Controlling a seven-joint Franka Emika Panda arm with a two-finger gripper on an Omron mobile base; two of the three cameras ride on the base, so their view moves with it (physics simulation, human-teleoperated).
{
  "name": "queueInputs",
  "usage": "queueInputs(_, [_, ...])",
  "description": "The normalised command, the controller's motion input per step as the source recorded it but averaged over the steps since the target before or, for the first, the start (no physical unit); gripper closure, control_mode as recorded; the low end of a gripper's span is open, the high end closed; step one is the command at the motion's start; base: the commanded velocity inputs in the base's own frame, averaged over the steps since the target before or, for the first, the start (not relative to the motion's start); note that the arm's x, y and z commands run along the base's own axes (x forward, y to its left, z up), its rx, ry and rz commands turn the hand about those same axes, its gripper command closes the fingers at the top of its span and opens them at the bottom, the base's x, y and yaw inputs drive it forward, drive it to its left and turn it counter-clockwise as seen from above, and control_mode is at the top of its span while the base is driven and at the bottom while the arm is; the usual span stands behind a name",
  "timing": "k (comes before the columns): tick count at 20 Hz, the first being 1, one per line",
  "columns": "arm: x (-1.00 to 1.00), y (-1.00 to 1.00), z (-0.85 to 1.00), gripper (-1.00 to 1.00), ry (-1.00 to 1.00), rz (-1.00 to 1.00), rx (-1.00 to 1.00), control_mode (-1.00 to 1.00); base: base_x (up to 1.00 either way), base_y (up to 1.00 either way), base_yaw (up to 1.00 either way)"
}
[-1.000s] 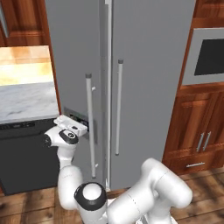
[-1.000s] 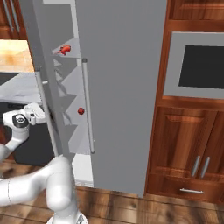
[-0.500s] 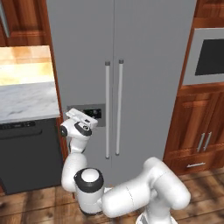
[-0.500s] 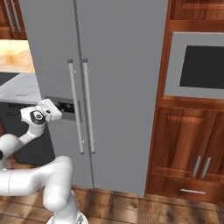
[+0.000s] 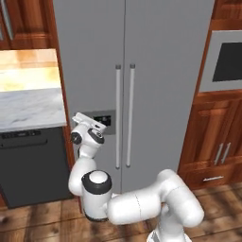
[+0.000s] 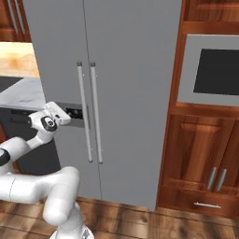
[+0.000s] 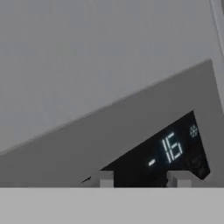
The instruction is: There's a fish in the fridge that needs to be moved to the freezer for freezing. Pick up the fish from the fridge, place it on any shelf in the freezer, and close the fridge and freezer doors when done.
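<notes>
Both fridge and freezer doors stand closed and flush: the narrow freezer door on the left, the wider fridge door on the right. Their silver bar handles run side by side at the seam. My gripper is open and empty, held close against the freezer door's dark dispenser panel, just left of the handles. The fish is hidden behind the closed doors.
A black dishwasher under a marble counter stands left of the refrigerator. Wooden cabinets with a built-in oven flank it on the right. Wood floor lies in front.
A second ago the freezer door stood ajar with shelves showing. It has swung fully shut, my hand following it to the dispenser panel, and the jaws are open.
</notes>
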Motion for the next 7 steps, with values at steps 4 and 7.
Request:
queueInputs(4, [0.0,-0.43,0.18,-1.0,0.0,0.02,0.07,-1.0,0.0,0.0,0.0])
queueInputs(7, [0.05,-0.51,0.36,-1.0,0.0,0.0,0.08,-1.0,0.0,0.0,0.0])
